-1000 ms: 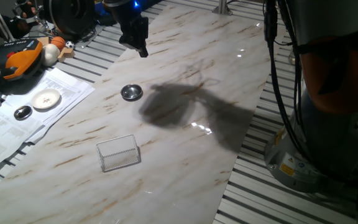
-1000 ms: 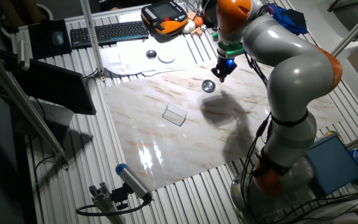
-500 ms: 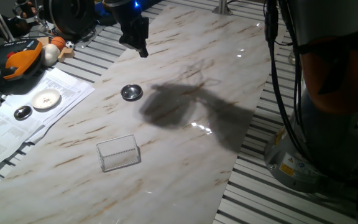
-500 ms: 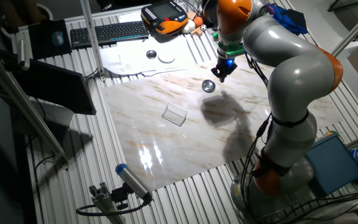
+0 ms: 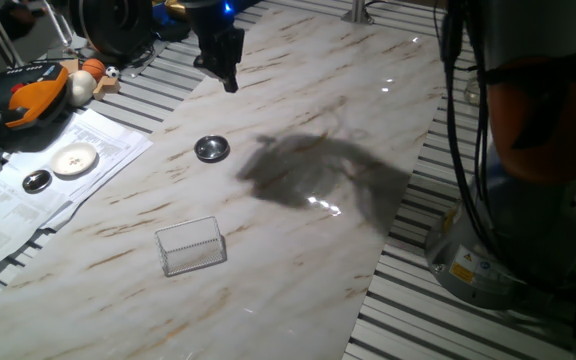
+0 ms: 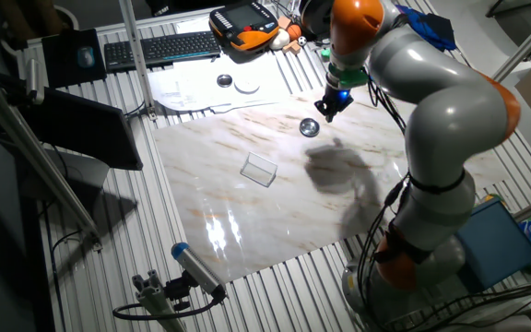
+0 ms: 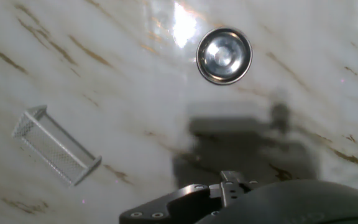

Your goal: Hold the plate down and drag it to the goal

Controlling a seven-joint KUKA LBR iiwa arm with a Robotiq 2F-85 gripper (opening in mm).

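The plate [image 5: 211,149] is a small shiny silver dish lying flat on the marble table [image 5: 308,110]. It also shows in the other fixed view [image 6: 310,127] and near the top of the hand view [image 7: 224,55]. My gripper [image 5: 230,85] hangs in the air behind and slightly to the right of the plate, not touching it. Its dark fingers taper together to one tip, with nothing held. The goal [image 5: 191,246], a see-through rectangle with a pale mesh outline [image 6: 260,169], lies nearer the front edge, well apart from the plate [image 7: 56,147].
A white disc [image 5: 75,158] and a small dark disc [image 5: 36,181] rest on papers at the left. An orange hand controller [image 5: 28,95] and a keyboard [image 6: 146,51] lie beyond them. The arm's base [image 5: 498,250] stands to the right of the table.
The gripper has stayed in place but the arm's upper links have swung, moving its shadow on the table. Plate and goal have stayed in place.
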